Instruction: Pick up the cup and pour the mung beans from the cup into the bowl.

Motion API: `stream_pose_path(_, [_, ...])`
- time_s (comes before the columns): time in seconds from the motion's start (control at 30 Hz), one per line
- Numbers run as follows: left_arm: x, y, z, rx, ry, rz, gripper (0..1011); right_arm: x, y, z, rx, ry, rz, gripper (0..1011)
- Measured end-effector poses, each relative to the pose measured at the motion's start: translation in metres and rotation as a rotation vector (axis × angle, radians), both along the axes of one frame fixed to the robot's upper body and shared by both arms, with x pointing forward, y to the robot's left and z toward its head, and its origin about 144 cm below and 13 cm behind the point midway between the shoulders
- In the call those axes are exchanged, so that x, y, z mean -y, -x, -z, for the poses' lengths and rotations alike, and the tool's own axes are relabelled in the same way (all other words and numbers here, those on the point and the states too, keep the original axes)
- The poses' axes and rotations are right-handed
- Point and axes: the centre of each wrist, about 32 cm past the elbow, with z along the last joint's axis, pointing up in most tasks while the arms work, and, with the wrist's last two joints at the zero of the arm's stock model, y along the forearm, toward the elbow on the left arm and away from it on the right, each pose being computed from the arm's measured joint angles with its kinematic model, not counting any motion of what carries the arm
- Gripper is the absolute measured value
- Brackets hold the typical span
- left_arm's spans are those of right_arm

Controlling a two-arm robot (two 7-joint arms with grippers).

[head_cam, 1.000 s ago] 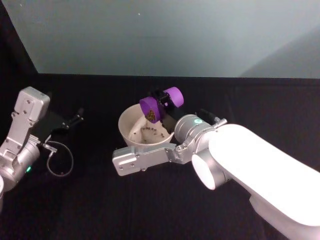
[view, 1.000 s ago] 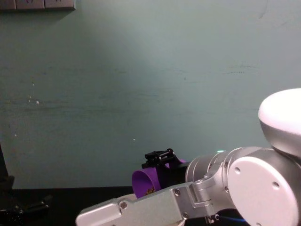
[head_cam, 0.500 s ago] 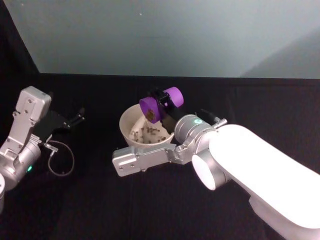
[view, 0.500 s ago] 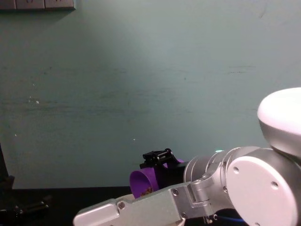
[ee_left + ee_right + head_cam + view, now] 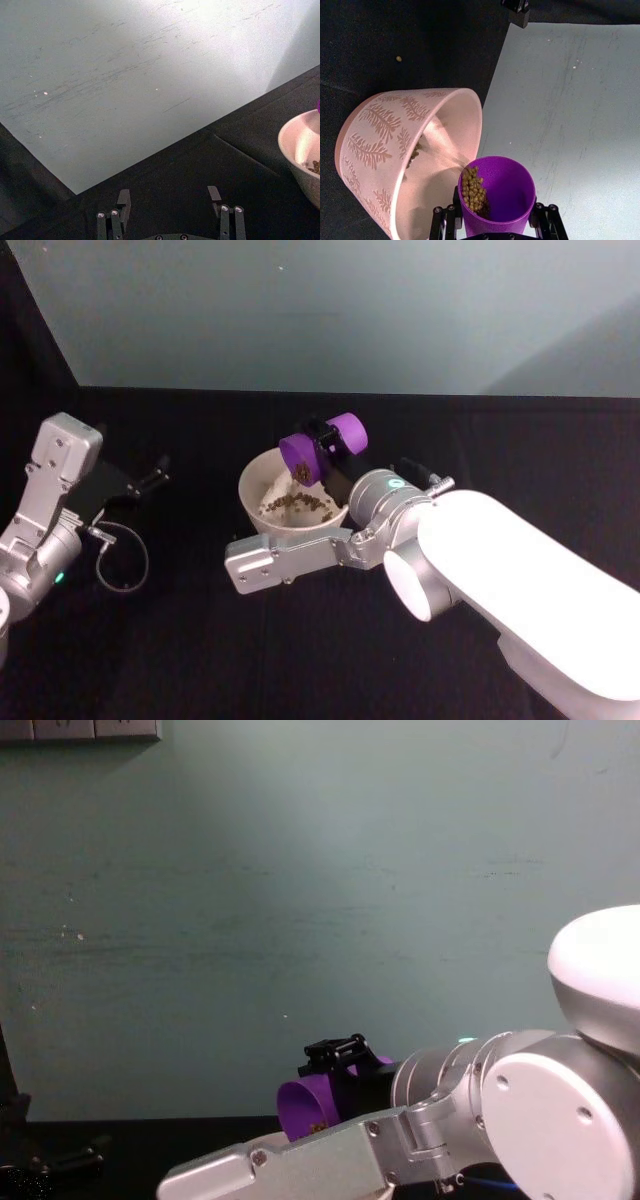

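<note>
A black counter (image 5: 300, 660) runs up to a pale green wall at its far edge.

Toward the left edge, the left gripper (image 5: 148, 480) is parked just above the counter. Its 2 fingers (image 5: 122, 200) stand apart with nothing between them. A thin loop of cable (image 5: 120, 560) lies on the counter beside that arm.

Near the middle of the counter, closer to the far edge than the near one, stands the bowl (image 5: 250, 485). It is cream, with a fern pattern on its outer wall (image 5: 375, 130). Some beans (image 5: 300, 502) lie scattered on its bottom. 1 stray bean (image 5: 398, 58) lies on the counter outside the bowl.

Just right of the bowl's centre, above its far right rim, hangs the purple cup (image 5: 320, 448). It is tipped almost onto its side, mouth facing left and down over the bowl. A clump of beans (image 5: 472, 190) lies at the lower lip of its mouth.

The right gripper (image 5: 325, 440) is clamped on the cup, 1 black finger on each side of its body. The right arm reaches in from the near right corner.
</note>
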Motion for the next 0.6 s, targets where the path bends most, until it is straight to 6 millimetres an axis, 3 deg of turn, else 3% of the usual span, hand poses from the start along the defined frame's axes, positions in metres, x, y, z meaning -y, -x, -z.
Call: stream_pose_path(0.6, [0.0000,0.0000,0.0000,0.000,0.000,0.000,1000,0.0006,0.0014,0.0009,0.017,0.029,-0.012,718])
